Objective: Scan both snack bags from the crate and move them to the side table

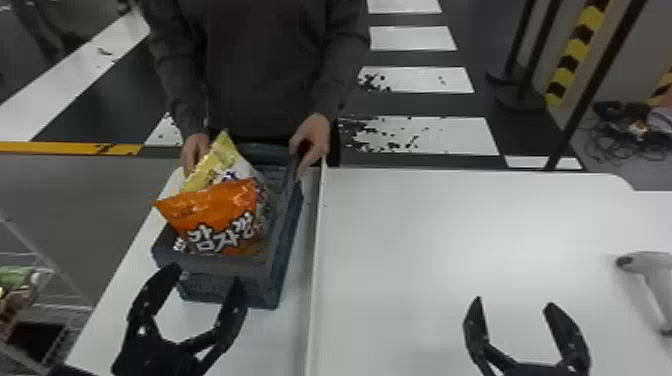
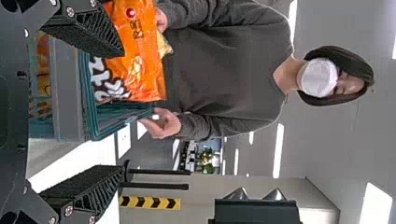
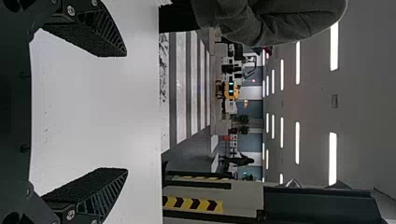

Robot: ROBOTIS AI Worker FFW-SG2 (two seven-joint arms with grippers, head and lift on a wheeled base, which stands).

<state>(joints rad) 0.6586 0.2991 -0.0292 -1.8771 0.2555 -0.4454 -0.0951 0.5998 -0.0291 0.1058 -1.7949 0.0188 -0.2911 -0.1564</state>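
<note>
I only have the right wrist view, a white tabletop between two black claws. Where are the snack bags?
Observer: In the crate, with the orange bag in front of the yellow one.
Visitor: Is anybody touching that crate?
Observer: Yes, a person's hand is at its far right corner, as the head view shows.
Visitor: And what would read the labels?
Observer: Probably the scanner lying to the right of the right gripper.

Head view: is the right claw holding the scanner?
No, the scanner rests on the white table, to the right of the open right claw.
</note>
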